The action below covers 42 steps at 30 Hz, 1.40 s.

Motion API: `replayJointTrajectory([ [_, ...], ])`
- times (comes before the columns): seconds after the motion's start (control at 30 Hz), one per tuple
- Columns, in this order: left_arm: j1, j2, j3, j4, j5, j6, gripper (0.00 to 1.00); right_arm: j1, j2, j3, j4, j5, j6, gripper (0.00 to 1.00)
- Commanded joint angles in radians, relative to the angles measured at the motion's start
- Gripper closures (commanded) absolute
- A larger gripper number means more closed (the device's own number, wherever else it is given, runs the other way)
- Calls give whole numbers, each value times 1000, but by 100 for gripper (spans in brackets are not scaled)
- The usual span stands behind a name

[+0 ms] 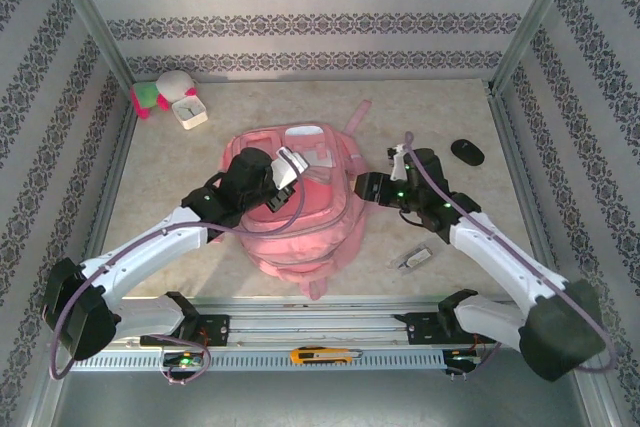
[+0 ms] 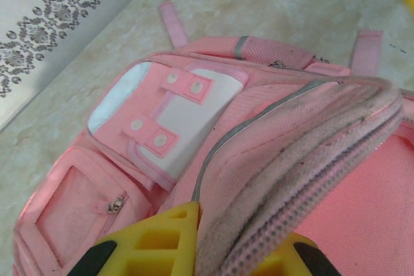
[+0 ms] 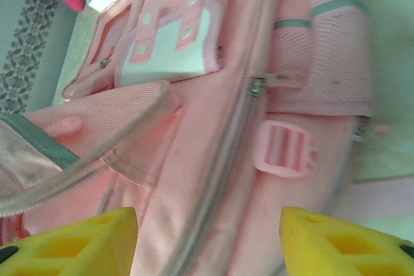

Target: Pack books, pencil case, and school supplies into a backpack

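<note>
The pink backpack [image 1: 300, 212] lies flat mid-table, its main opening lifted. My left gripper [image 1: 284, 171] is shut on the backpack's zip-edged flap [image 2: 304, 159], which is pinched between the yellow fingers [image 2: 155, 244]. My right gripper [image 1: 364, 187] is at the bag's right side, open, its fingers [image 3: 84, 240] wide apart over the pink fabric and a plastic buckle [image 3: 284, 150], holding nothing. A small silver-grey gadget [image 1: 412, 259] of the school supplies lies on the table right of the bag. The books and the pencil case are out of view.
A black oval object [image 1: 467, 152] sits at the right rear. A white square clock [image 1: 190, 112] and a plush toy [image 1: 158, 93] stand in the far left corner. A yellow utility knife [image 1: 320, 355] rests on the front rail. Patterned walls enclose the table.
</note>
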Motion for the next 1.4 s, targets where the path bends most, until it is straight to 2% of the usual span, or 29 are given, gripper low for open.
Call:
replayJointTrajectory([
  [0.0,15,-11,88,-33,-39,-57,100,-33,-77,40,-328,129,-9,38],
  [0.17,15,-3,85,-27,-8,-129,100,-179,-164,6,-680,240,68,39],
  [0.3,15,0,79,-18,13,-156,99,-253,-233,-90,-738,234,100,36],
  [0.4,16,4,78,-10,27,-144,98,-229,-180,-80,-756,317,105,26],
  [0.53,15,14,78,-1,25,-138,97,-220,-51,-80,-715,298,91,22],
  [0.7,15,3,61,12,24,-128,97,-219,63,-167,-490,221,70,22],
  [0.77,15,1,61,10,23,-125,97,-213,104,-157,-421,165,61,23],
  [0.87,17,-3,50,19,20,-122,97,-177,127,-108,-376,148,43,25],
  [1.0,17,-4,37,33,12,-119,96,-153,109,-42,-433,203,19,25],
  [1.1,17,-7,25,47,9,-120,96,-153,97,-18,-563,260,18,25],
  [1.23,18,0,26,45,7,-118,96,-107,118,-36,-700,258,41,26],
  [1.37,20,5,29,40,15,-122,96,-52,108,-100,-670,242,101,28],
])
